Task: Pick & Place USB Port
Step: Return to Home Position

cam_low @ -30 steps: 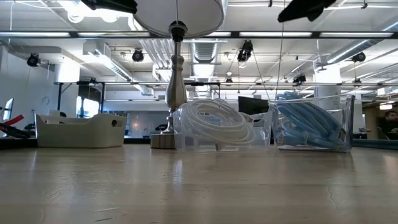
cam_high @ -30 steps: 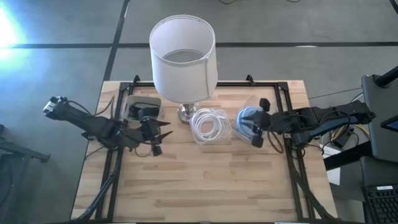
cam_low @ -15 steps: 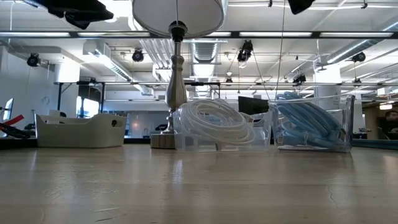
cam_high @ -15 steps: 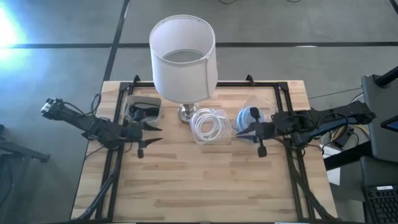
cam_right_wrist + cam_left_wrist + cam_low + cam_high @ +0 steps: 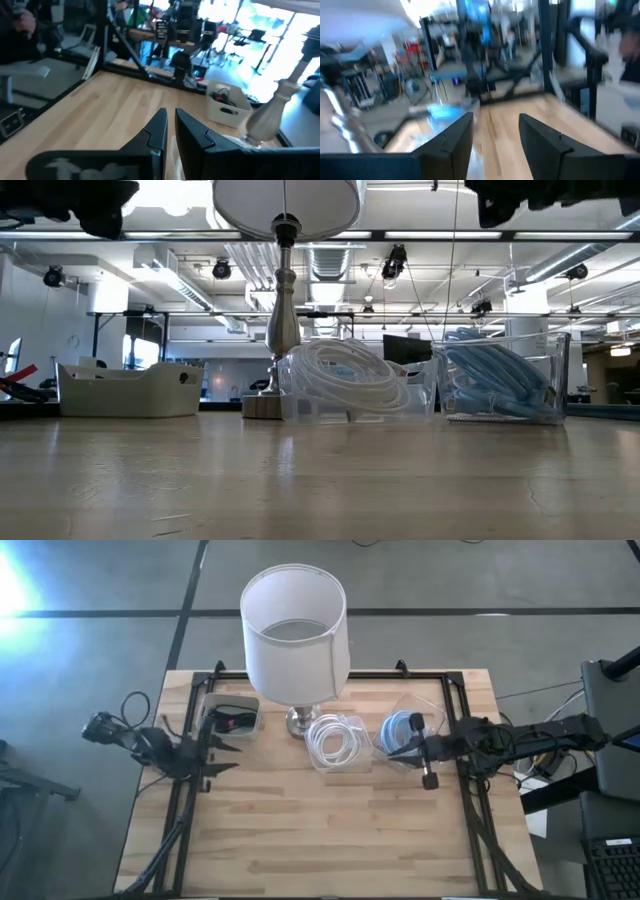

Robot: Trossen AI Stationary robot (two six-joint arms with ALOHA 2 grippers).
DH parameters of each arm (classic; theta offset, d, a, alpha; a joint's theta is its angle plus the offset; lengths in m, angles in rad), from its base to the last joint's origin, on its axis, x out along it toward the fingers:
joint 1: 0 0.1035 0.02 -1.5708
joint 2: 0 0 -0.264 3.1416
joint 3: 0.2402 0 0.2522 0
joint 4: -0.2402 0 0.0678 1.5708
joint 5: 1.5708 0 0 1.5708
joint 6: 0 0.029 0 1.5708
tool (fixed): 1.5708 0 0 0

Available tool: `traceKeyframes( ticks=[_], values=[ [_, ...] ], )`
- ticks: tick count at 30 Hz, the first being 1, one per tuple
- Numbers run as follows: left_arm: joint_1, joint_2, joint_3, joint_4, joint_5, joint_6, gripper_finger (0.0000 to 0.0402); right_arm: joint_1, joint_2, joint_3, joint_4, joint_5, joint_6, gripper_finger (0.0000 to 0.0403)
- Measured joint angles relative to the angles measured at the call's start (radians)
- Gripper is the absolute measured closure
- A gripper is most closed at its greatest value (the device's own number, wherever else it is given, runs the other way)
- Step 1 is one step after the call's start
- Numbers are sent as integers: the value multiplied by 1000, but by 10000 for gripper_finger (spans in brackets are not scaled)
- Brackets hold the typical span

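Observation:
A white tray (image 5: 232, 718) rests on the table near its far left corner and holds small dark and red items; which of them is the USB part I cannot tell. The tray also shows in the right wrist view (image 5: 227, 107) and the low view (image 5: 125, 390). My left gripper (image 5: 227, 756) hovers open near the table's left edge, just on the near side of the tray. My right gripper (image 5: 398, 754) hovers shut at the near side of the clear box of blue cable (image 5: 404, 730). In the wrist views the left fingers (image 5: 495, 135) stand apart, and the right ones (image 5: 171, 125) nearly meet with nothing between them.
A lamp (image 5: 293, 635) with a white shade stands at the middle of the far edge. A clear box of white coiled cable (image 5: 336, 740) sits beside the blue one. A black frame (image 5: 455, 700) runs along the table's edges. Bare wood (image 5: 330, 830) spans the near half.
My left gripper has drawn back toward the table's left edge, away from the lamp base. My right gripper has shifted slightly toward the near edge, turned about, and shut from a wide-open stance. Tray and cable boxes have kept still.

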Motion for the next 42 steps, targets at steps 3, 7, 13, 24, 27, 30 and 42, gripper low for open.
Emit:
traceKeyframes(
  ticks=[3, 7, 13, 24, 27, 30, 42],
  values=[
    [7, -71, -24, 17, -13, 28, 239, -35, -51, -70, 73, -28, 3, 371],
    [24, -153, -55, 11, -20, 66, 239, -103, -95, -143, 173, -180, -8, 372],
    [42, -205, -142, 97, -17, 71, 239, -223, -113, -224, 263, -240, 55, 372],
    [90, -206, -272, 233, -16, 63, 239, -393, -113, -317, 396, -370, 94, 372],
    [108, -206, -279, 250, -16, 54, 239, -430, -112, -332, 409, -397, 114, 372],
    [130, -206, -279, 236, -16, 42, 239, -462, -113, -345, 413, -399, 129, 372],
    [174, -205, -280, 139, -73, 12, 239, -571, -113, -437, 473, -478, 186, 372]
  ],
)
